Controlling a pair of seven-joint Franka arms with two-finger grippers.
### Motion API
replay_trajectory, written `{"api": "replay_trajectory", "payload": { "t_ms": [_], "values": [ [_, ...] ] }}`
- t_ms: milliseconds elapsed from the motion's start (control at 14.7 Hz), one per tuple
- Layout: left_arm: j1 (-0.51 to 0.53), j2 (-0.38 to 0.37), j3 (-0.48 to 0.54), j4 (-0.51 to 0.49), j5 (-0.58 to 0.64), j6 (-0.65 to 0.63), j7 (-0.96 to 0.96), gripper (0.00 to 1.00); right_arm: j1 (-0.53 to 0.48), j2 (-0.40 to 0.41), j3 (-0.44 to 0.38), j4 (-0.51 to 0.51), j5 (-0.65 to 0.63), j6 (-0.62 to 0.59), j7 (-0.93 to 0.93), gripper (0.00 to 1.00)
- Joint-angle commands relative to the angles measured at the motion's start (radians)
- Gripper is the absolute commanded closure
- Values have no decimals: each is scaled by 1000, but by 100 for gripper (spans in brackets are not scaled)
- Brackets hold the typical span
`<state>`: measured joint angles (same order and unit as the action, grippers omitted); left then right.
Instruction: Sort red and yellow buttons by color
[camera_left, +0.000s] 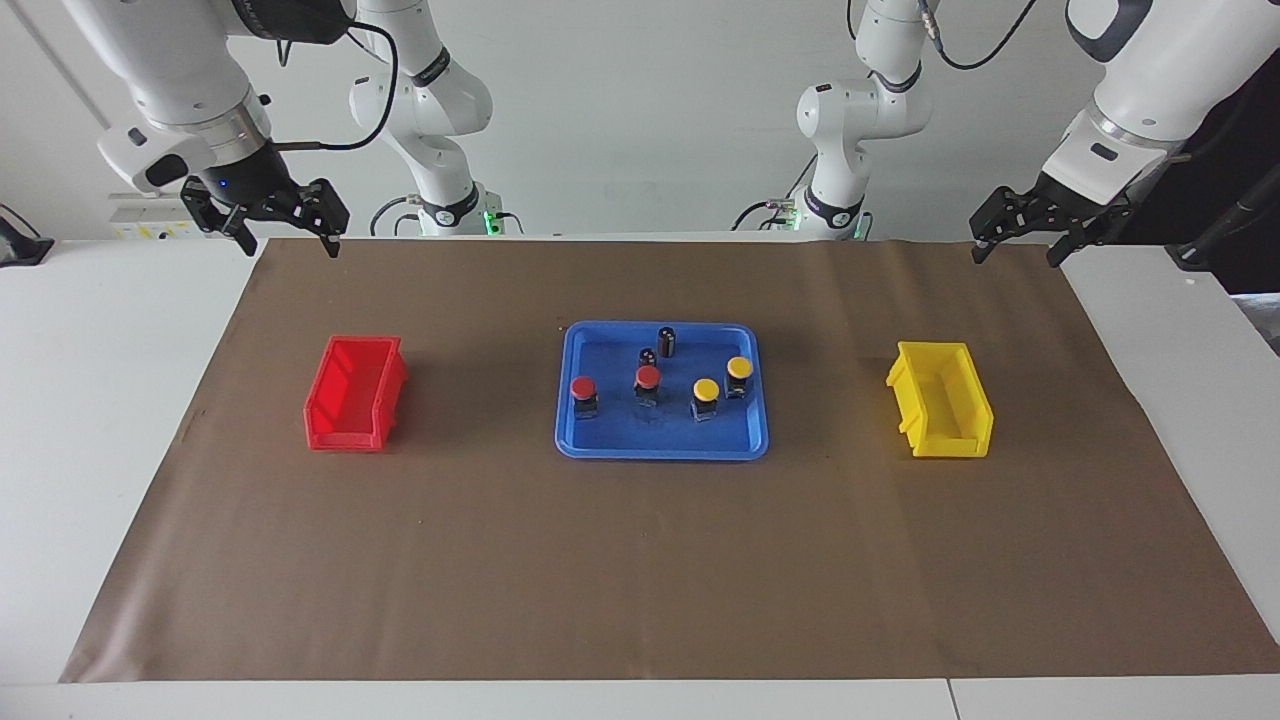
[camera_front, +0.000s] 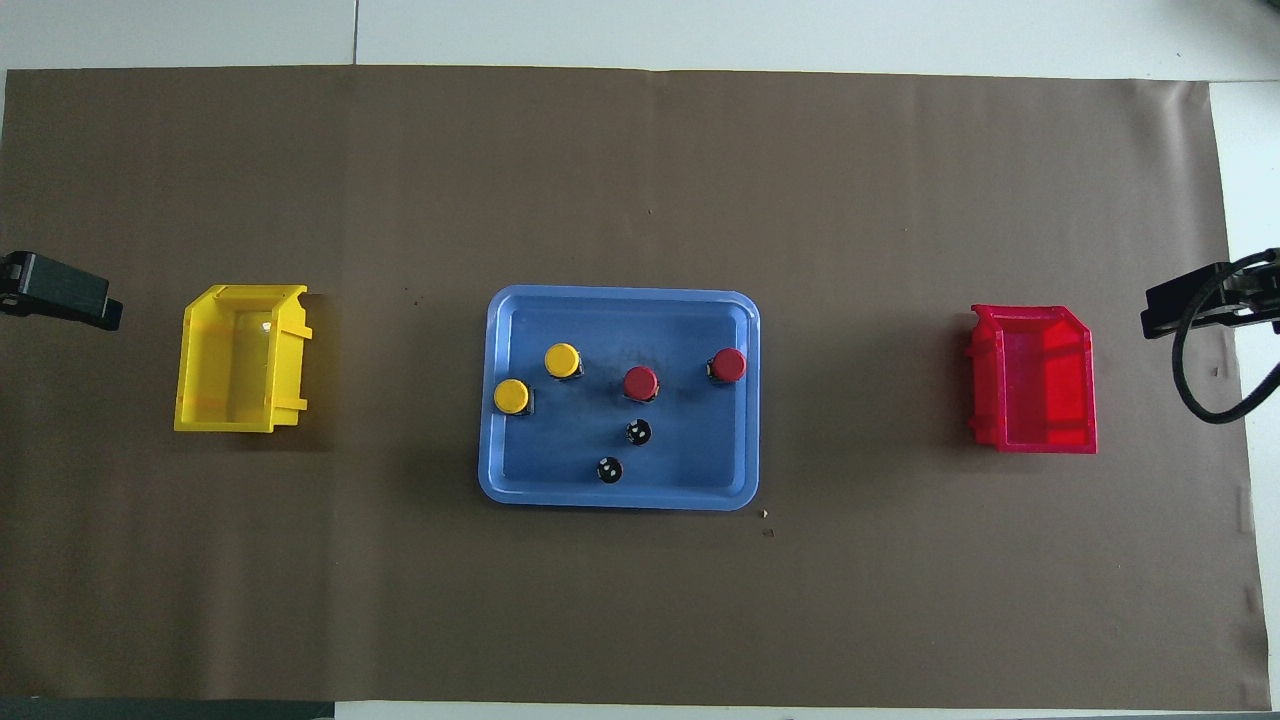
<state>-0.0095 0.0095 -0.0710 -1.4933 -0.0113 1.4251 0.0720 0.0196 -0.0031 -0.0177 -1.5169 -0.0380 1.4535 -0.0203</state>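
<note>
Brown paper (camera_left: 640, 560) covers most of a white table (camera_left: 100, 400), running nearly to its edges. At the paper's middle sits a blue tray (camera_left: 662, 445) with all the small parts in it. A red bin (camera_left: 355, 393) stands toward the right arm's end of the table, a yellow bin (camera_left: 940, 400) toward the left arm's end; both are empty.

Both arms are cut off by the top of the facing view, and from overhead only dark tips show at the side edges. The right gripper (camera_left: 283, 238) hangs near the middle of the paper's side edge at that arm's end, fingers spread with nothing between them. The left gripper (camera_left: 1015, 245) hangs near the middle of the side edge at its own end, fingers likewise apart and empty. The left arm waits; the right arm is moving.

Four buttons stand upright in the tray, each a round flat cap on a short dark body whose detail is hard to make out. One red button (camera_left: 584, 389) is nearest the red bin's side; the second red button (camera_left: 647, 378) is beside it. The first yellow button (camera_left: 706, 391) and second yellow button (camera_left: 739, 369) follow toward the yellow bin. Two dark cylinders (camera_left: 667, 341) without caps stand closer to the robots.
</note>
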Motion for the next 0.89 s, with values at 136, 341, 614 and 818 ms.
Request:
{"api": "replay_trajectory", "payload": {
  "t_ms": [136,341,614,818],
  "values": [
    [3,-29,2,-30,-1,-5,15,0,207,130,18,90,43,65,259,0],
    [3,-29,2,-30,-1,-5,15,0,359,283,19,121,43,271,480,0],
    [3,-29,2,-30,-1,-3,15,0,503,351,19,-58,5,497,615,0],
    [3,-29,2,-30,-1,-5,15,0,505,287,19,-238,-3,596,605,0]
  ]
}}
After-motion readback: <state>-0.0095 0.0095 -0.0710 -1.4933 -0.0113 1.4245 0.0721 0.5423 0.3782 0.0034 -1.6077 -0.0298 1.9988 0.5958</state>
